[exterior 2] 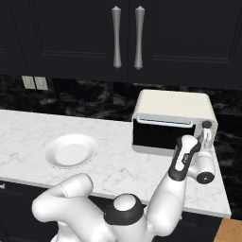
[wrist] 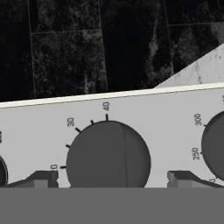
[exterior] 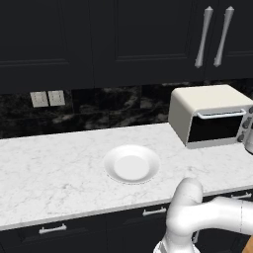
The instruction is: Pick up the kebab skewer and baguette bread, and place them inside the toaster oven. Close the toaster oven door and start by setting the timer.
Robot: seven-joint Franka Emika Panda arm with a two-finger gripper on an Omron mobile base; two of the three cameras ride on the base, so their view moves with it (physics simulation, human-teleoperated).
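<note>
In the hand view, the gripper [wrist: 111,179] is seen with its two dark fingertips [wrist: 41,178] spread wide, one on each side of a round dark knob [wrist: 108,155] and clear of it; nothing is held between them. Numbered tick marks are printed around the knob on a pale panel, and part of a second knob [wrist: 215,144] is seen at the right edge. In the right base view, the gripper [exterior 2: 204,142] is placed against the right-hand control panel of the toaster oven [exterior 2: 172,105], a cream box standing on the white marble counter [exterior 2: 118,165]. The toaster oven door [exterior 2: 158,134] is shut, its silver handle [exterior 2: 163,122] lying along the top edge; what is behind the dark glass cannot be told. Well apart from the oven, to its left, a white plate [exterior 2: 71,150] lies on the counter with nothing on it. Behind the counter a black marbled backsplash [exterior 2: 85,101] is seen with two pale outlets [exterior 2: 34,83], and above it dark wall cabinets [exterior 2: 71,33] with long silver handles [exterior 2: 126,37].
</note>
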